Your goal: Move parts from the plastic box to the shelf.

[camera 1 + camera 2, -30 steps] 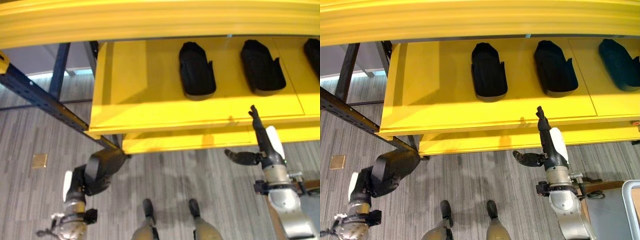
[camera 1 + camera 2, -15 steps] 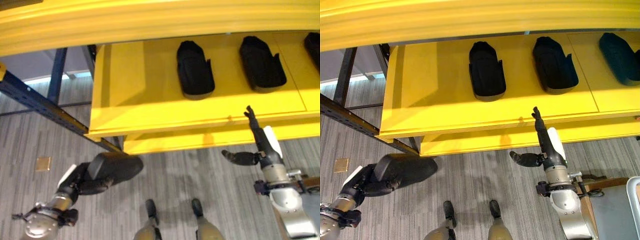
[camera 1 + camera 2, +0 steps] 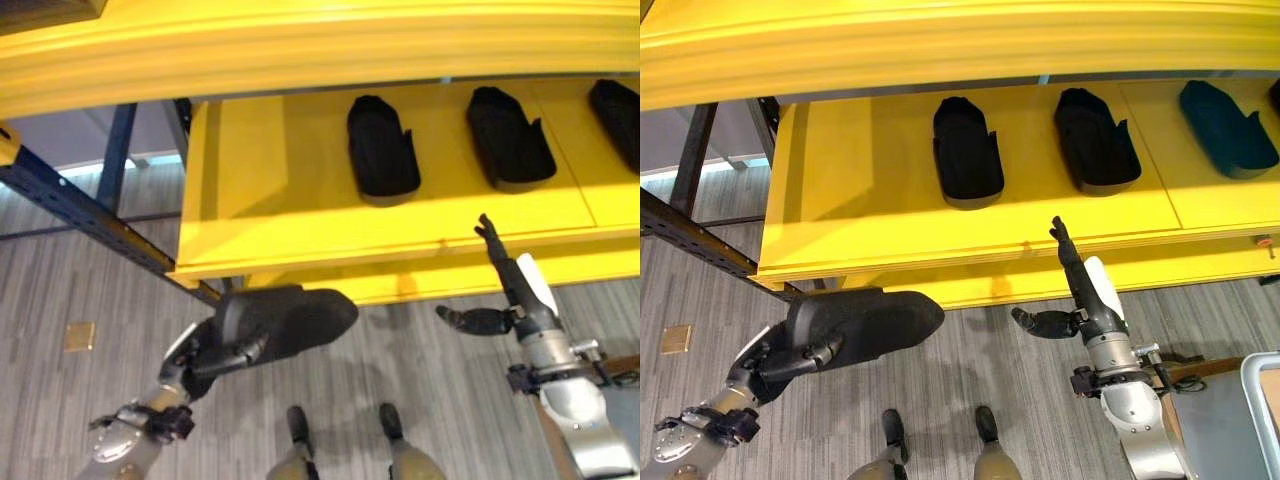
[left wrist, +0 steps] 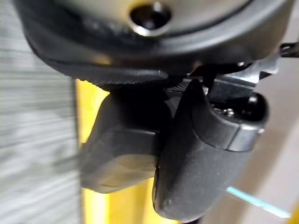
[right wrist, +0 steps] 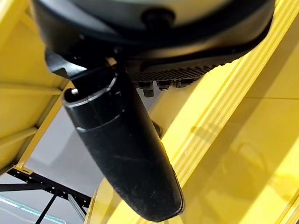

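1. The black part (image 3: 285, 318) is in the lower left of the head view, gripped at its near end by the left hand (image 3: 205, 352), fingers curled round it. It hangs over the floor just below the front lip of the yellow shelf (image 3: 250, 180), long axis lying nearly flat and pointing toward frame centre.
2. Big change: a second ago the part sat low by the robot's side and tucked close; half a second ago it had swung flatter; now it's higher and further right, almost up to the shelf edge. So my guess is the carry is about done and the set-down comes next.
3. There's open yellow surface left of the first shelved part (image 3: 380, 147), which looks like the obvious landing spot. A second (image 3: 510, 137) and a third (image 3: 1227, 130) sit further right.
4. Right hand (image 3: 500, 300) is at lower right, fingers straight and spread, holding nothing, fingertips up near the shelf lip. It's drifted slightly left and up versus earlier, though the camera shifted too.
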